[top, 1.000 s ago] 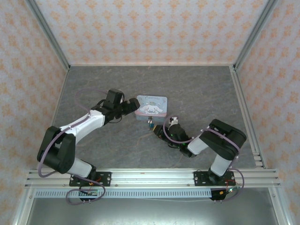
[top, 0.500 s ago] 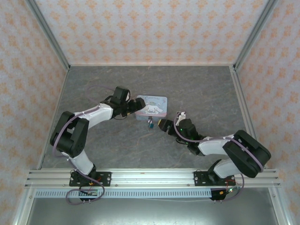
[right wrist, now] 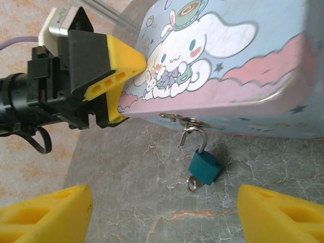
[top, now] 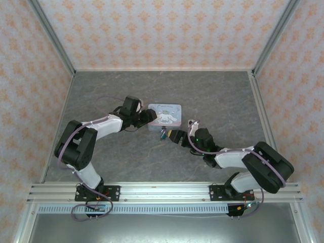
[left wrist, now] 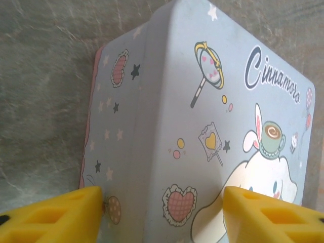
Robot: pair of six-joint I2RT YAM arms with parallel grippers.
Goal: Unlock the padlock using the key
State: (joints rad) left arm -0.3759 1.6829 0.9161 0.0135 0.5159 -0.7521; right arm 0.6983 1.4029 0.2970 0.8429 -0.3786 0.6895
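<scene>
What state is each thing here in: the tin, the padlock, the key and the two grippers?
cartoon tin box, lid shut.
padlock, hooked through the tin's hasp.
key, sticking out of the padlock's bottom end.
left gripper, jaws astride the tin's corner; grip unclear.
right gripper, open, empty, facing the padlock.

The left arm [top: 101, 125] is bending at the elbow and reaching to the right, and the left gripper [top: 146, 117] is holding its yellow fingers [left wrist: 61, 217] apart. The right arm [top: 230, 156] is lying low and reaching left, and the right gripper [top: 170, 135] is standing wide open.
</scene>
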